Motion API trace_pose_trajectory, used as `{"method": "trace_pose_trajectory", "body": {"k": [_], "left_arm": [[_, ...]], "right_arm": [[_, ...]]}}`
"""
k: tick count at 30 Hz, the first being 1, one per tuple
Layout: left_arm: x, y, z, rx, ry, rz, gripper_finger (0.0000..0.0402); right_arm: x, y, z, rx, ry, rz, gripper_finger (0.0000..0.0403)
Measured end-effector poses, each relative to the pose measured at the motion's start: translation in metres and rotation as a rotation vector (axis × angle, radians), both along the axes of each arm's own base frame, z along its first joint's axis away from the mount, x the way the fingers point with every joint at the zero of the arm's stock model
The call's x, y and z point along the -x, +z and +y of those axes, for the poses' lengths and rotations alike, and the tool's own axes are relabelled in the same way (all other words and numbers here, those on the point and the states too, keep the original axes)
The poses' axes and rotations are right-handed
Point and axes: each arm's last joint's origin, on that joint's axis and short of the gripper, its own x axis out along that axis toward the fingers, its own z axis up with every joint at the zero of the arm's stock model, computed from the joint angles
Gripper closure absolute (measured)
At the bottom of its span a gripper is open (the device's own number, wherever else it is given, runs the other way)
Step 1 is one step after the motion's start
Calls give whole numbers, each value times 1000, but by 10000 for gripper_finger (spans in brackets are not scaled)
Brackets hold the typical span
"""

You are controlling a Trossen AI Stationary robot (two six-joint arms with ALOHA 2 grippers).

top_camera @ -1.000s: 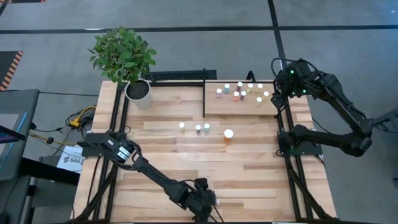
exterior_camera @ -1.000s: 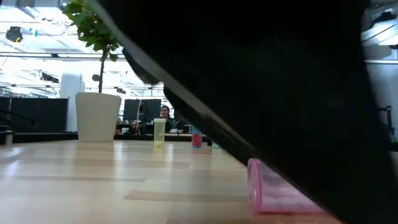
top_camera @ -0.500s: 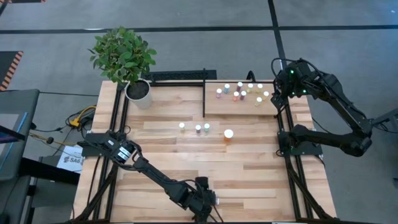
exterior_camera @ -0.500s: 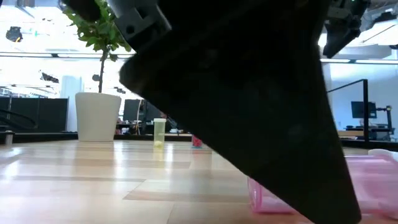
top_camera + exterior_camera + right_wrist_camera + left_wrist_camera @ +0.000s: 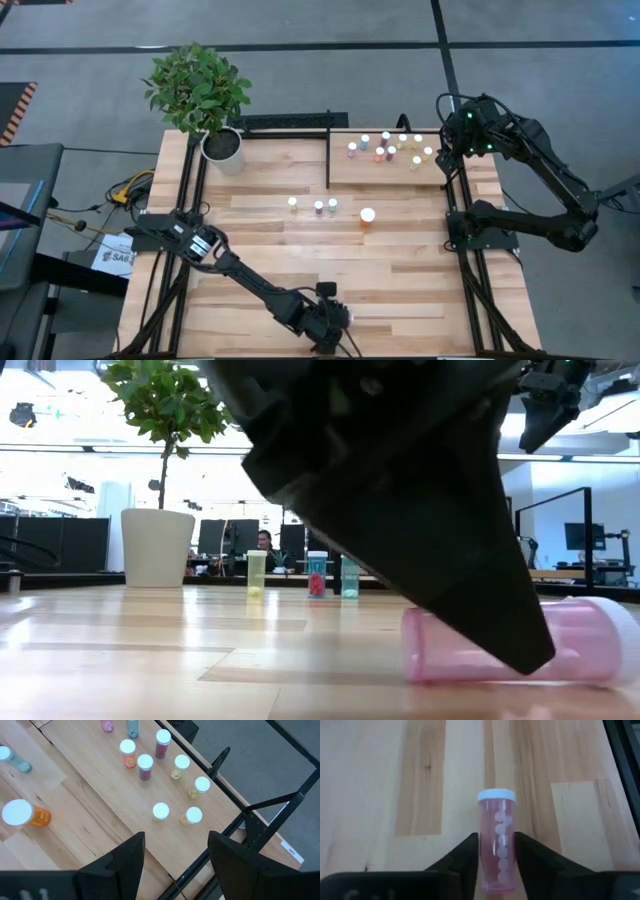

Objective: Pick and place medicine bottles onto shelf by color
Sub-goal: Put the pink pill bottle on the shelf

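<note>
A pink medicine bottle [image 5: 496, 827] with a pale cap lies on its side on the plank table, near the front edge. My left gripper [image 5: 497, 851] is shut on it; in the low view one dark finger covers its middle [image 5: 580, 650]. Several small bottles [image 5: 390, 148] stand on the shelf [image 5: 345, 175] at the far right. Three more small bottles [image 5: 318, 206] and a larger orange one [image 5: 367, 216] stand mid-table. My right gripper [image 5: 175, 845] hangs open above the shelf's right edge, holding nothing. My left gripper pinches the pink bottle's body [image 5: 496, 865] between its two fingers, around the middle of its length. The fingers slant down from the table's left and run along the bottle's length. The bottle lies level on the table.
A potted plant [image 5: 222, 146] stands at the far left corner. Black frame rails run along both table sides [image 5: 470, 250]. A black bar [image 5: 328, 150] marks the shelf's left edge. Bare planks lie between the mid-table bottles and the front edge.
In the low view the left gripper's dark bulk has drawn back from most of the picture to one finger across the pink bottle, which now shows at both ends. The bottle has stayed lying in place.
</note>
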Motion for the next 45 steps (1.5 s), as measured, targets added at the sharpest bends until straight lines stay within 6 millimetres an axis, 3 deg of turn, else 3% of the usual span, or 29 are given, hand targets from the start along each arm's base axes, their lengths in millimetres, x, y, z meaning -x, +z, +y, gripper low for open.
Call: {"method": "trace_pose_trajectory", "body": {"k": [6, 13, 23, 32, 38, 45], "left_arm": [[-10, 2, 12, 28, 43, -32, 335], [-37, 15, 40, 72, 90, -155, 331], [-91, 94, 106, -120, 55, -379, 323], [-113, 149, 174, -134, 304, -543, 322], [-114, 173, 188, -109, 480, -636, 322], [-110, 205, 193, -143, 637, -737, 322]], "right_arm": [[0, 0, 0, 0, 0, 0, 165], [0, 0, 0, 0, 0, 0, 165], [0, 0, 0, 0, 0, 0, 165], [-6, 7, -7, 111, 46, -46, 165], [-10, 11, -11, 85, -106, -190, 165], [-16, 10, -19, 90, -111, -202, 165]]}}
